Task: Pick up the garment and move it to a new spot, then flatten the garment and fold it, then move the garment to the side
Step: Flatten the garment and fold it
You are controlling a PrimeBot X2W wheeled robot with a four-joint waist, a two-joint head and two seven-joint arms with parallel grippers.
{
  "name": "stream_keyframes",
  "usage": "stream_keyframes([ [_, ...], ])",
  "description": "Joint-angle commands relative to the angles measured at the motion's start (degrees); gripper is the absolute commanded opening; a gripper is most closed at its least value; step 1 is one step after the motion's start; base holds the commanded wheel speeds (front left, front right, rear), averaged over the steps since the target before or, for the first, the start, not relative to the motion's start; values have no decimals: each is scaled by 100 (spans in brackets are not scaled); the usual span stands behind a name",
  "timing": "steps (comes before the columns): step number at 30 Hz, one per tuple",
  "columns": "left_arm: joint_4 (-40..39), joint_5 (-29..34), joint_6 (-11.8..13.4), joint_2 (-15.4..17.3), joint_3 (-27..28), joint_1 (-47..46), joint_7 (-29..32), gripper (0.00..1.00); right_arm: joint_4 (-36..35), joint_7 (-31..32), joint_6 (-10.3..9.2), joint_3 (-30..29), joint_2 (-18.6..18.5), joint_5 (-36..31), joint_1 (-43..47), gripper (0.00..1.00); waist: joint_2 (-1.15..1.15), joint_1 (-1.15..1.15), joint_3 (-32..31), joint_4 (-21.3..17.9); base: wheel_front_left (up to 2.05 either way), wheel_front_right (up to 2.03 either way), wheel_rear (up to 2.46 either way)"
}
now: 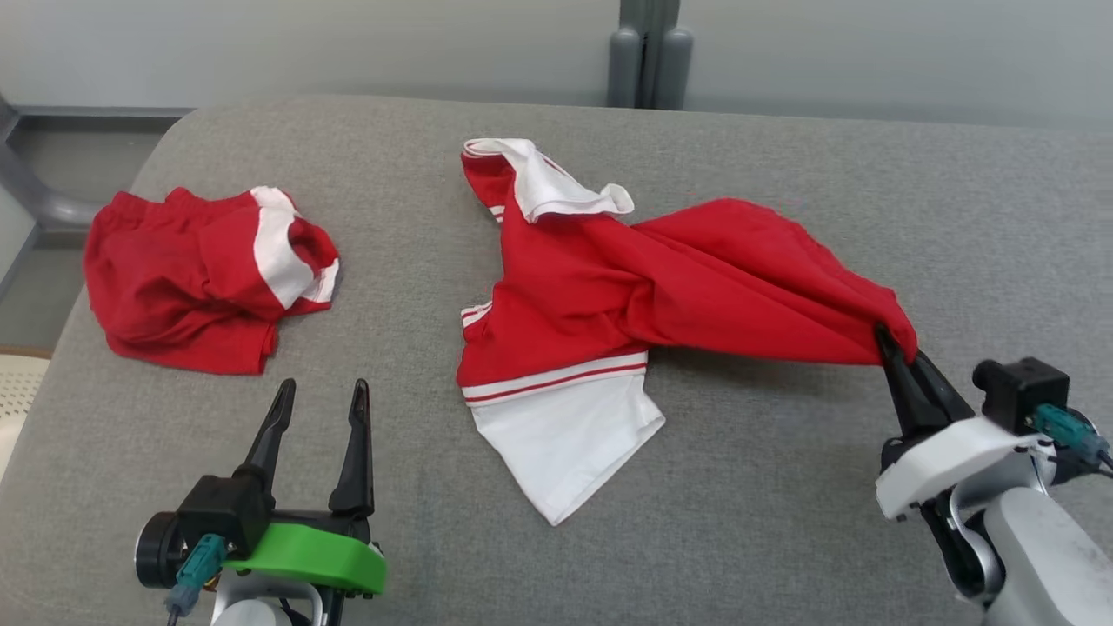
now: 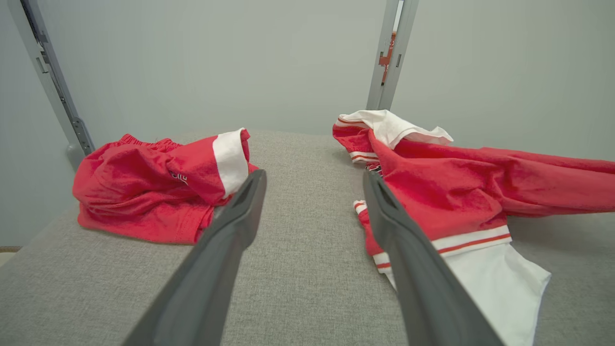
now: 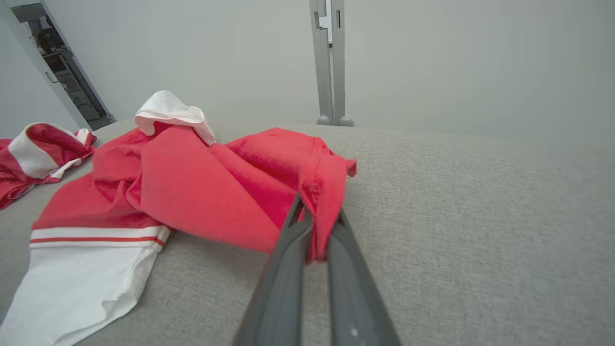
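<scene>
The garment (image 1: 609, 287) is a red shirt with white sleeves and striped trim, lying crumpled in the middle of the grey table (image 1: 783, 487). My right gripper (image 1: 896, 348) is shut on the shirt's red right-hand edge, which is pulled out toward the right. In the right wrist view the red cloth (image 3: 317, 192) is pinched between the two fingers (image 3: 288, 250). My left gripper (image 1: 317, 400) stands open at the lower left with nothing between its fingers, short of the garment's white sleeve (image 2: 499, 288).
A second red and white garment (image 1: 209, 278) lies bunched at the table's left end, also seen in the left wrist view (image 2: 158, 187). A grey post (image 1: 648, 52) stands behind the table's far edge. The table's left edge drops off beside that bundle.
</scene>
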Motion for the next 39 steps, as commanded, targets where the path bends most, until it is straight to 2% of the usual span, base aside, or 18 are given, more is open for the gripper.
stream_keyframes([
  [1, 4, 8, -15, 8, 9, 77, 3, 100, -166, -16, -4, -106, -39, -46, 294, 0, 0, 0, -192, -309, 0, 0, 0],
  [7, -21, 5, -15, 9, 67, 120, 3, 100, -1305, 330, -4, -748, 104, -94, 1347, 0, 0, 0, -140, -546, 0, 0, 0],
  [14, -84, 59, -15, 8, 193, 92, 3, 100, -2895, 1004, -4, -1580, 514, -314, 2277, 0, 0, 0, 22, -800, 0, 0, 0],
  [20, -66, 68, -15, 7, 133, -106, 3, 100, -3347, 1278, -4, -1738, 640, -457, 2313, 0, 0, 0, 144, -760, 0, 0, 0],
  [25, -36, 4, -15, 6, 68, -166, 3, 100, -3146, 1191, -3, -1607, 557, -628, 1792, 0, 0, 0, 184, -602, 0, 0, 0],
  [30, -18, -4, -15, 6, 61, -205, 3, 100, -2579, 1073, -3, -1381, 400, -755, 928, 0, 0, 0, 226, -351, 0, 0, 0],
  [39, 36, -137, -15, 5, -117, -382, 3, 100, -620, 905, -4, -996, 86, -854, -841, 0, 0, 0, 498, 226, 0, 0, 0],
])
